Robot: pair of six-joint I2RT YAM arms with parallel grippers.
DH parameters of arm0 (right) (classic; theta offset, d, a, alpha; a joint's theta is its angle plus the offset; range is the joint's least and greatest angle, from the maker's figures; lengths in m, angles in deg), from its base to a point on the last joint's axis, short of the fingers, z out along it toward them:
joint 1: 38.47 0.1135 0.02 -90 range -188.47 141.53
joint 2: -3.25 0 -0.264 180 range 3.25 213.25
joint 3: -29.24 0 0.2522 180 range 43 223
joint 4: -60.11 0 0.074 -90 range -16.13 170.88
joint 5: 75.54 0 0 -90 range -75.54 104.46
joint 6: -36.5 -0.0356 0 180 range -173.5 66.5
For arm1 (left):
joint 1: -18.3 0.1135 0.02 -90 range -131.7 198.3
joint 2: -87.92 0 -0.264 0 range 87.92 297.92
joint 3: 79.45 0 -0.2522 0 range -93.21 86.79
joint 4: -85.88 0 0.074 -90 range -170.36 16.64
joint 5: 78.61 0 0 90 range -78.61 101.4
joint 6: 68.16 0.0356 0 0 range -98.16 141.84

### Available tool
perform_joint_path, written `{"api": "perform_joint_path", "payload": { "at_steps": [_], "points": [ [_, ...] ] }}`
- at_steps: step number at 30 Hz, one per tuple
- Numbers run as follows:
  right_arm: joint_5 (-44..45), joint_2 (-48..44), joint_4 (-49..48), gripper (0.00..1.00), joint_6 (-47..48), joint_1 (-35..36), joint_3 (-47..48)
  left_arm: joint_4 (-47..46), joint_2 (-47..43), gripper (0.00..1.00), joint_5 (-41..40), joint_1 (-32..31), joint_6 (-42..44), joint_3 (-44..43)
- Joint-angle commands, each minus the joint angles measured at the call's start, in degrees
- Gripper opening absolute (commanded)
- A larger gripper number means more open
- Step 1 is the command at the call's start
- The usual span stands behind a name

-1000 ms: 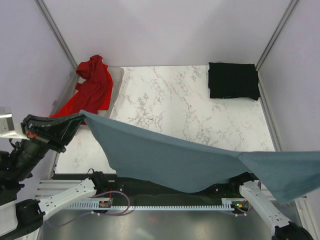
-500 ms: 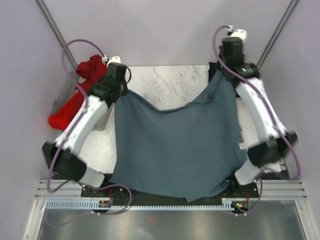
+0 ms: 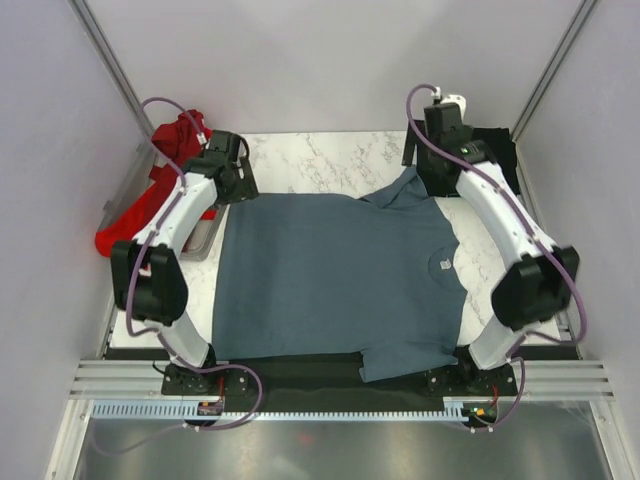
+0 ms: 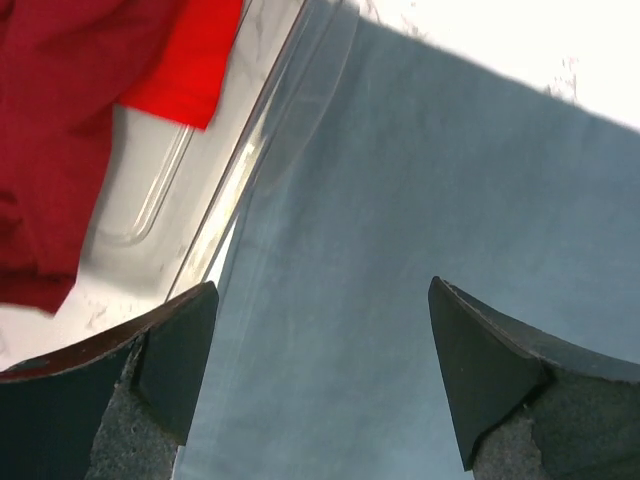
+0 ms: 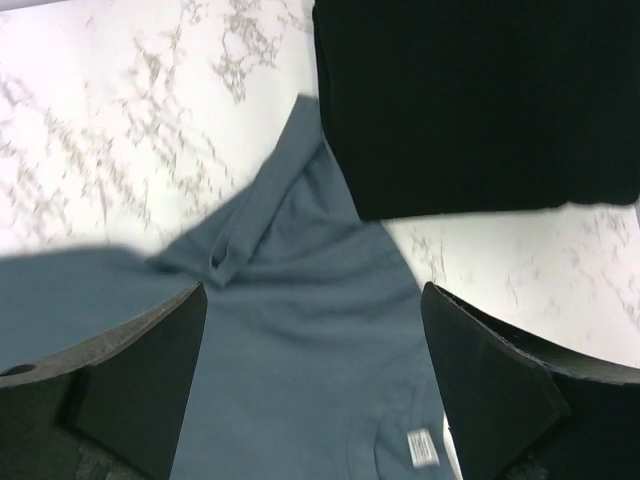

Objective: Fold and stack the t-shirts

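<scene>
The slate blue-grey shirt [image 3: 330,270] lies spread flat across the middle of the marble table [image 3: 330,155]. Its edge at 6 o'clock hangs over the near side of the table. A small white tag [image 3: 440,265] shows on it toward 3 o'clock, and one sleeve lies crumpled at about 1 o'clock.

The left gripper [image 4: 320,290] hovers over the shirt's corner at 10 o'clock. Its jaws stand wide apart and hold nothing; the wrist view shows only smooth cloth between its fingers [image 4: 175,345]. Just beside that corner runs the rim of the clear plastic bin [image 4: 300,110]. The red shirt [image 3: 178,140] lies bunched in the bin and spills over its side toward 9 o'clock.

The right gripper [image 5: 314,290] hangs over the crumpled sleeve at 1 o'clock. Its jaws are also spread wide, with nothing between them. The black shirt [image 5: 470,100] sits folded into a neat square at about 2 o'clock on the table. Its near corner lies just beside the blue-grey sleeve, and in the top view the right arm partly hides it.
</scene>
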Motion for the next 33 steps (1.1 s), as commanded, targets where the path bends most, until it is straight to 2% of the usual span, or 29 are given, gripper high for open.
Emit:
{"api": "perform_joint_path", "payload": {
  "at_steps": [1, 2, 5, 11, 14, 20, 25, 31, 33],
  "points": [
    [-6.26, -10.25, -7.32, 0.95, -3.91, -0.04, -12.99, -1.53, -7.51, 0.92, 1.46, -1.17, -1.76, 5.6],
    [-8.53, -11.75, -8.37, 0.95, -5.14, -0.13, -19.37, -2.32, -9.78, 0.91, 2.33, -1.86, -1.85, 8.92],
    [-12.4, -15.36, -11.45, 0.95, -6.64, -0.04, -28.19, -4.34, -14.27, 0.89, 5.23, -2.83, -2.99, 16.65],
    [-16.11, -11.51, -12.34, 0.95, -7.17, -0.21, -33.23, -13.65, -20.44, 0.88, 11.12, -3.89, -6.07, 31.95],
    [-16.64, -6.86, -12.43, 0.95, -7.96, -0.39, -33.5, -15.94, -18.17, 0.86, 13.24, -3.98, -7.04, 33.65],
    [-15.5, 0.27, -13.39, 0.95, -8.67, -1.27, -32.36, -19.37, -9.21, 0.85, 13.95, -4.07, -8.18, 31.64],
    [-15.67, 9.85, -13.57, 0.95, -8.14, -3.2, -28.23, -20.26, -1.03, 0.84, 13.86, -3.98, -9.06, 27.77],
    [-17.78, 20.13, -13.83, 0.93, -7.17, -7.32, -17.36, -20.08, 6.79, 0.84, 12.8, -3.72, -8.62, 19.95],
    [-20.23, 23.21, -13.83, 0.92, -7.35, -8.03, -13.83, -18.34, 10.64, 0.84, 12.89, -3.37, -8.01, 14.51]
  ]
}}
